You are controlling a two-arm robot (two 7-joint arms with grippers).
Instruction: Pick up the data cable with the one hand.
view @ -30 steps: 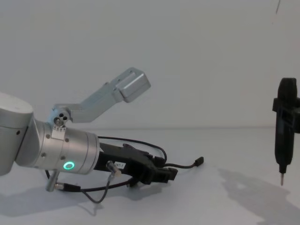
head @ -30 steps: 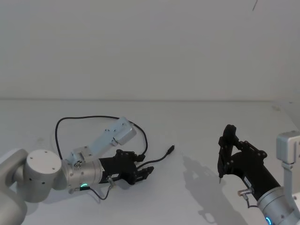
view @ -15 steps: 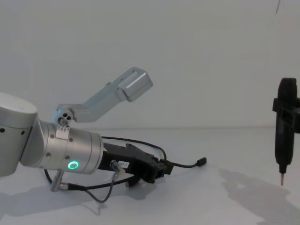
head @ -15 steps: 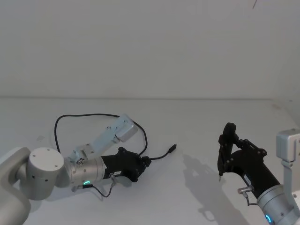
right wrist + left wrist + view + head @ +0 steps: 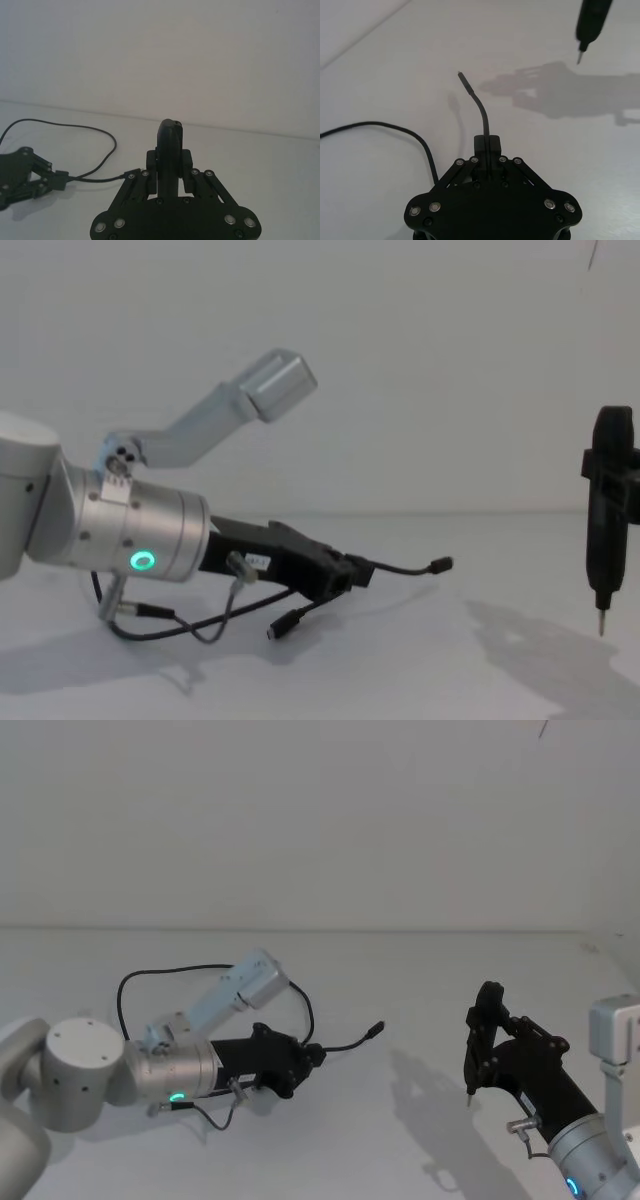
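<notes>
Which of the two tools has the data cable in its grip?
The left tool, the angular one on the green-ringed silver cylinder, shut on the data cable. The slim right tool stands upright, apart from it.

Matt black plastic on the angular two-finger left gripper (image 5: 352,571); satin brushed metal on the silver wrist cylinder (image 5: 150,532); smooth rubbery sheath on the thin black data cable (image 5: 481,107); matt white tabletop (image 5: 400,980).
</notes>
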